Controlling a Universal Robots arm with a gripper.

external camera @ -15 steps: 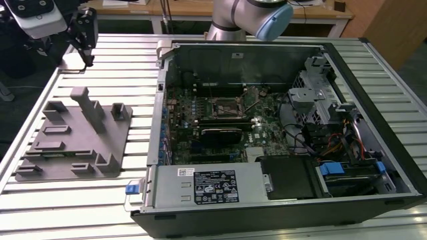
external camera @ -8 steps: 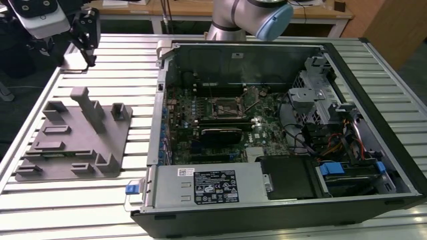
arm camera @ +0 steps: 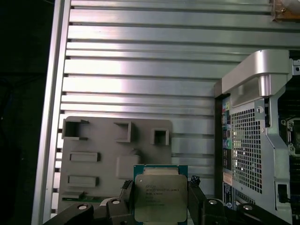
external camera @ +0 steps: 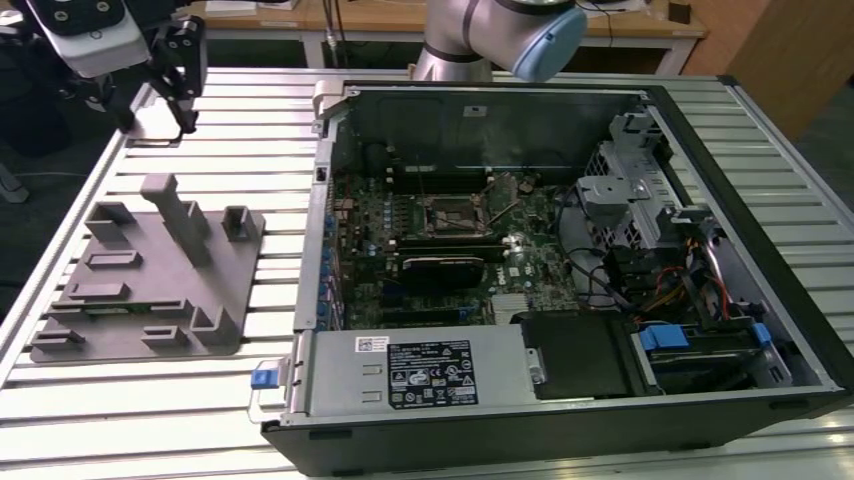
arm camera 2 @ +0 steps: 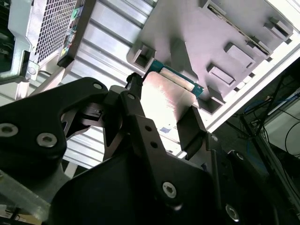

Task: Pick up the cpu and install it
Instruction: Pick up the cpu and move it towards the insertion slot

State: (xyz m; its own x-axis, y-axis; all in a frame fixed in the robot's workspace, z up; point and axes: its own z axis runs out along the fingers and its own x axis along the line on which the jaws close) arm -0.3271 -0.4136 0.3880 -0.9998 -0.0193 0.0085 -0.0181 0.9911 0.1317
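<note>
The cpu (arm camera: 158, 196), a flat square chip with a silver top and a green rim, sits between the two black fingers of my gripper (arm camera: 160, 183), which is shut on its edges. In the second wrist view the cpu (arm camera 2: 166, 96) is seen edge-on, a finger against each side. In the exterior view the gripper (external camera: 158, 115) hangs above the table's far corner at that view's left, well off the surface. The black framed motherboard socket (external camera: 451, 212) lies inside the open computer case, far from the gripper toward the exterior view's right.
A grey plastic tray (external camera: 147, 270) with upright posts lies on the slatted metal table (external camera: 147, 400), below and nearer than the gripper. The open computer case (external camera: 561, 250) takes up the middle and right, with raised side walls, a power supply (external camera: 420, 370) and cables (external camera: 667, 290).
</note>
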